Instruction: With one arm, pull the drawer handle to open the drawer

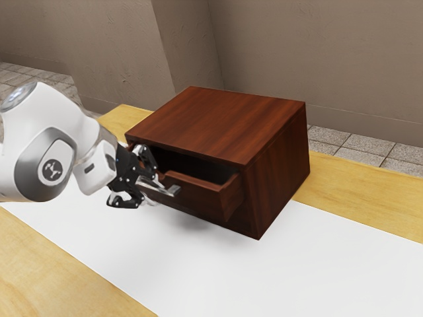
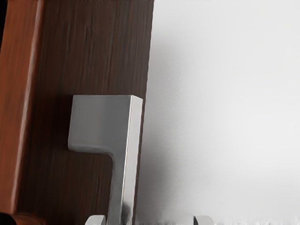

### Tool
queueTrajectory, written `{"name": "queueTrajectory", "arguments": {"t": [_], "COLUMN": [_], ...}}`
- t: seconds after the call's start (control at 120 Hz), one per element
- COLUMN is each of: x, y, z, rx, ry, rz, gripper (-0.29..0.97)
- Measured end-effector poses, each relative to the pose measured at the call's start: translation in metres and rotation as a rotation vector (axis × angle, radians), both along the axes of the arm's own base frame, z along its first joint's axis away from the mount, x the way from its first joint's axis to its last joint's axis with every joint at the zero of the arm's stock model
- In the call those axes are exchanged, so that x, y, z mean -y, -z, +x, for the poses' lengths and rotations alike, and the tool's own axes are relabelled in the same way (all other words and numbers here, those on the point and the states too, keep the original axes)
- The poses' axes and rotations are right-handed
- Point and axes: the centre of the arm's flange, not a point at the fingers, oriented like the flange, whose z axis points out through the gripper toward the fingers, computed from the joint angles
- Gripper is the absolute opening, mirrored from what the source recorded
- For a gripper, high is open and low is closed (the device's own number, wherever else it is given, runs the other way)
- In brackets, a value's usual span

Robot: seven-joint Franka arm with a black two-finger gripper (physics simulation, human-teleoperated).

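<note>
The dark reddish-brown wooden drawer [image 1: 198, 191] stands partly out of its boxy wooden cabinet [image 1: 225, 125], which sits on a white mat [image 1: 231, 271] laid across the pale wooden table [image 1: 360, 191]. From the side camera, the drawer's front faces the exterior view's left, straight at the arm, and the squared silver metal handle [image 1: 170, 190] sticks out from that front. The black two-finger gripper [image 1: 151, 185] is right at the handle and comes in level. So the handle lies directly ahead of the hand, and by my reckoning the pull has to run back along the arm's own line, toward the exterior view's left, away from the cabinet. Over to the wrist camera, and here's the detail: the handle [image 2: 105, 126] shows as a bracket stepping off the dark wood, its bar running long along the drawer front [image 2: 93, 56], crosswise to the line between the two fingertips [image 2: 96, 220]. The bar sits close by one fingertip, with a clear stretch of white mat between it and the other. So I read the fingers as spread, straddling the bar, not clamped on it. The drawer looks to have plenty of travel left.
</note>
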Motion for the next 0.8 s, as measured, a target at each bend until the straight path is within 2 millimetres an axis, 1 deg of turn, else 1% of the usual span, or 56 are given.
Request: {"name": "queueTrajectory", "arguments": {"t": [0.067, 0.183, 0.308, 0.442, 0.567, 0.725, 0.8], "x": [0.001, 0.002, 0.002, -0.001, -0.002, 0.0, 0.0], "y": [-0.003, -0.004, -0.004, -0.003, -0.001, -0.009, -0.008], "z": [-0.012, -0.026, -0.031, -0.041, -0.044, -0.053, -0.058], "rx": [0.007, 0.012, 0.013, 0.016, 0.008, 0.013, 0.007], "ry": [0.003, 0.004, 0.001, -0.007, -0.006, 0.005, 0.01], "rz": [0.004, 0.004, 0.003, -0.006, 0.002, 0.011, 0.024], "gripper": [0.16, 0.16, 0.08, 0.01, -0.01, -0.03, -0.03]}}
